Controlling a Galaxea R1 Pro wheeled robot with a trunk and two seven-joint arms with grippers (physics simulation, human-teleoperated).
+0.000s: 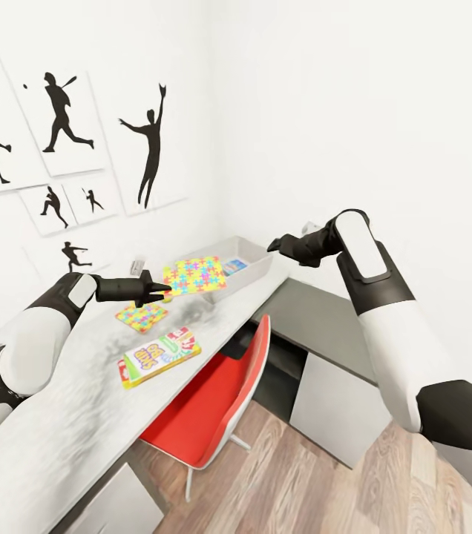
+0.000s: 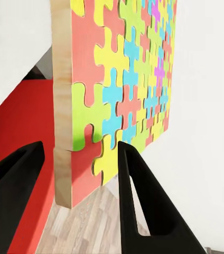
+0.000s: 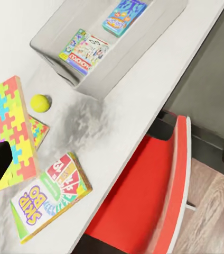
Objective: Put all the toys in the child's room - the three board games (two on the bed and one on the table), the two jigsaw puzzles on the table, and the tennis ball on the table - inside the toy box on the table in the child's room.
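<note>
Head view: the left end effector (image 1: pixel 163 289) is clamped on the larger jigsaw puzzle (image 1: pixel 194 275), lifted beside the toy box (image 1: pixel 254 272) at the counter's (image 1: pixel 58 415) far end; whether the right end effector (image 1: pixel 274 244) is apart or together cannot be told.

Left wrist view: fingers (image 2: pixel 138 201) grip the puzzle's edge.

Right wrist view: the toy box holds a blue board game (image 3: pixel 124 16) and a green-bordered board game (image 3: pixel 85 51); the tennis ball (image 3: pixel 40 102) lies beside it, "SKIP-BO" box (image 3: pixel 48 197) near the counter's front edge.

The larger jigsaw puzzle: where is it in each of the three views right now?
Head view: larger jigsaw puzzle, centre, held above the table at the left gripper.
Left wrist view: large and edge-on.
Right wrist view: at the left edge.
Shared landmark: red chair.
</note>
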